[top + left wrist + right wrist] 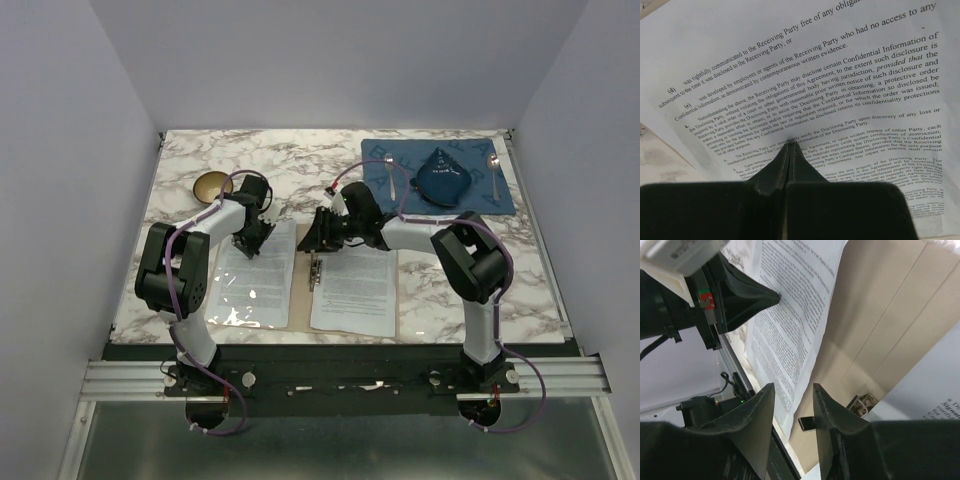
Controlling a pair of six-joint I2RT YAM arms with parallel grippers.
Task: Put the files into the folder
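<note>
One table [300, 155] lies before me, its top in a white marble pattern with grey veins. On it is one folder [303, 308] of tan-brown card, flat and opened, with two leaves side by side. Its long axis runs left to right, and its spine runs from me toward the far edge. At the far right lies one blue cloth placemat [500, 203], rectangular.

There are two paper sheets, white, thin and printed with small black text. The left sheet [252, 290] lies on the left leaf, a little turned, and shows bright glare near its close end. The right sheet [352, 290] lies flat on the right leaf. Both have the long side pointing away from me.

My left gripper [790, 149] is fully closed. Its two black fingers meet in one point, and this point presses on the far part of the left sheet. My right gripper [793, 388] hangs over the spine with the jaws partly apart. The edge of the left sheet shows through the gap, but I see nothing pinched between them.

On the placemat rests one dark blue rounded thing [443, 178] between two metal spoons [390, 176]. One small round bowl [211, 185] stands at the far left. One small metal clip [316, 272] sits on the spine
</note>
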